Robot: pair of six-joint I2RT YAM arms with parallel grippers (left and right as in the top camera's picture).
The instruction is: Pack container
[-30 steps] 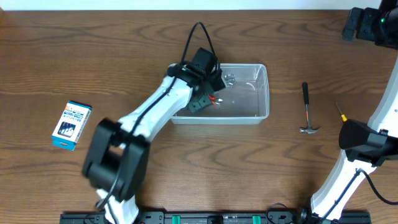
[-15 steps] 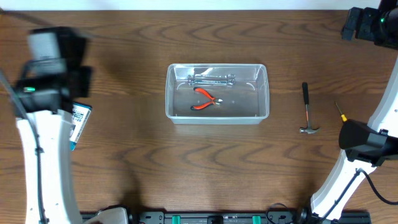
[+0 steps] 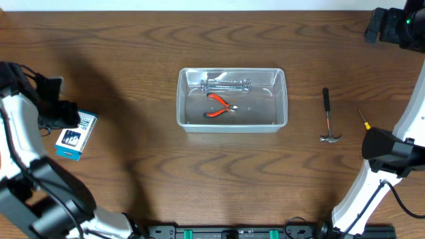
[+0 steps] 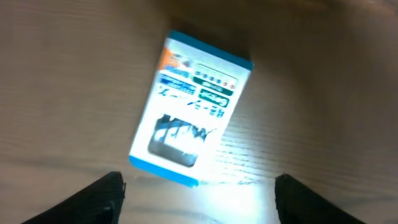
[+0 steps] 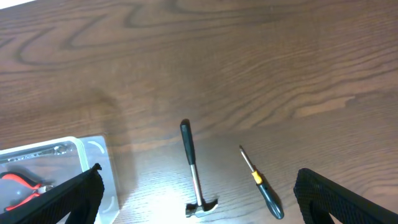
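Swung away from the container (image 3: 232, 126), the left gripper (image 4: 199, 194) now hovers over the blue-and-white box (image 4: 193, 109), jaws spread wide and empty, seemingly lining up a grasp; container sits mid-table holding pliers (image 3: 219, 107) and wrench (image 3: 226, 84); right gripper (image 5: 199, 199) waits, jaws parted, above the table's far right corner.

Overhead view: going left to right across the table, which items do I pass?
Small blue-and-white cardboard box → clear plastic rectangular container → black-handled metal hammer → slim screwdriver with a yellow-and-black handle.
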